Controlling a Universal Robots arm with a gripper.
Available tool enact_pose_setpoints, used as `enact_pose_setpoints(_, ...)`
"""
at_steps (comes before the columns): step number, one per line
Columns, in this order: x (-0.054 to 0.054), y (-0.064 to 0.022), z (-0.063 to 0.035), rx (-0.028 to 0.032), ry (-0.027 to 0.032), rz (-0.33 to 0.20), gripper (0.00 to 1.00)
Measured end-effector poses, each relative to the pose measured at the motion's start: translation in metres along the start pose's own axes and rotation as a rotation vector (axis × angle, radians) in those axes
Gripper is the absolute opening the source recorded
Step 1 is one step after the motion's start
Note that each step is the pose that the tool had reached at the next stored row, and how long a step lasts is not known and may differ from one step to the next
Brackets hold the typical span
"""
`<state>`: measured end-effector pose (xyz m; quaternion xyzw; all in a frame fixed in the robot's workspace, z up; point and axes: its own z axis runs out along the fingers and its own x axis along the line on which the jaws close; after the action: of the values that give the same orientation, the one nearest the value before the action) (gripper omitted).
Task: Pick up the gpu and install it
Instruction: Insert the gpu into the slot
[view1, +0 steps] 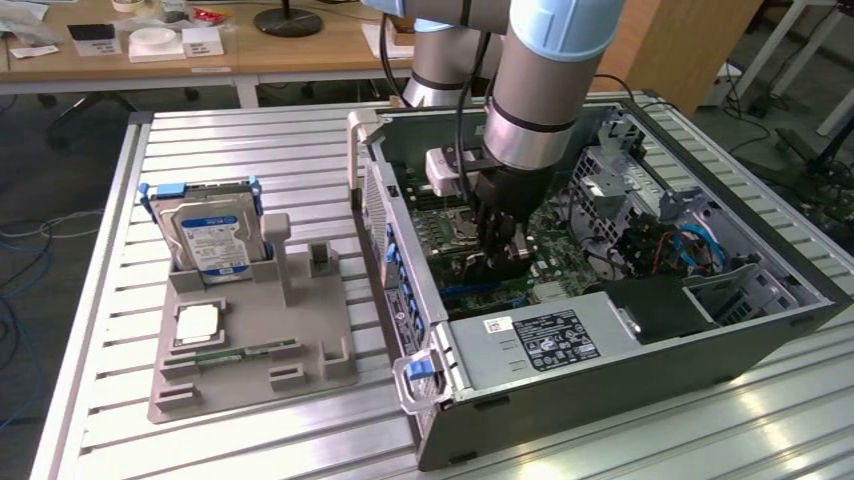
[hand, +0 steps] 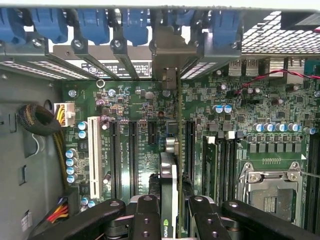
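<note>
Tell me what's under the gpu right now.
The gpu, held edge-on by the gripper, stands over a motherboard slot. Its connector edge and seating are hidden.

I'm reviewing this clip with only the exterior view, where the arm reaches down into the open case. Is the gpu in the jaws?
Observer: Yes. In the wrist view the gpu stands on edge between the jaws, which are closed on it.
Operator: Where is it over the board?
Observer: Among the black expansion slots, apart from the white slot. I cannot tell which one it is in line with.
Operator: And its bracket end?
Observer: The silver bracket is at the rear slot openings, below the blue clips.
</note>
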<state>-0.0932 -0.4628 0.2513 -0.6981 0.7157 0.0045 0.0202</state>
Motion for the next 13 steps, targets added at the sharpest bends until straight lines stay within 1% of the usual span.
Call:
enact_pose_setpoints(5, -0.0002, 0.0001, 0.0013, 0.0, 0.003, 0.001, 0.27)
enact_pose_setpoints(13, -0.0005, 0.0003, 0.003, 0.0, 0.0034, 0.003, 0.27)
